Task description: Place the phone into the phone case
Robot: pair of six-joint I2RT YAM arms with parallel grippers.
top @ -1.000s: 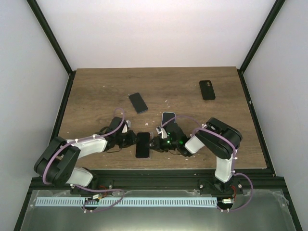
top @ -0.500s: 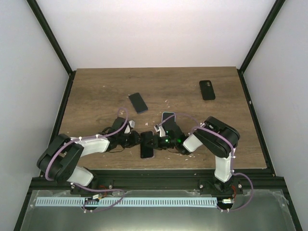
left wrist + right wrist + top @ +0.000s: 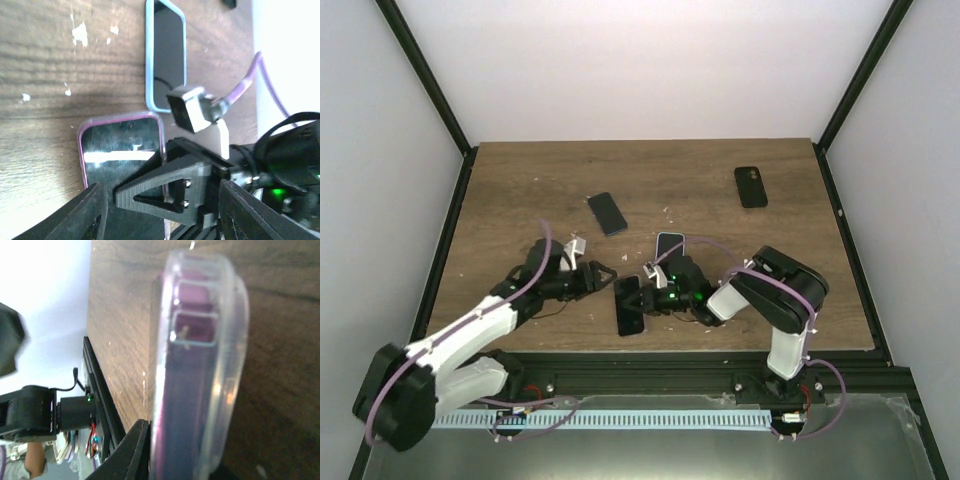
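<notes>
The phone, purple-edged with a dark screen, sits inside a clear case (image 3: pixel 630 305) near the table's front centre. My right gripper (image 3: pixel 643 296) is shut on its right long edge. The right wrist view shows the cased phone (image 3: pixel 200 370) edge-on, with a black finger (image 3: pixel 131 452) pressed to its side. In the left wrist view the cased phone (image 3: pixel 120 150) lies flat with the right gripper's black finger (image 3: pixel 170 192) over it. My left gripper (image 3: pixel 598 273) is open and empty, just left of the phone, not touching it; its fingers (image 3: pixel 92 215) frame the bottom of the left wrist view.
A phone in a light-blue case (image 3: pixel 669 245) lies just behind the right gripper and also shows in the left wrist view (image 3: pixel 166 55). A dark phone (image 3: pixel 607 213) lies at mid-table, and another (image 3: pixel 751 187) at the far right. The table's front edge (image 3: pixel 650 350) is close.
My left gripper has let go of the phone, risen and opened. The right gripper keeps hold of the cased phone, which has shifted slightly right and toward the front.
</notes>
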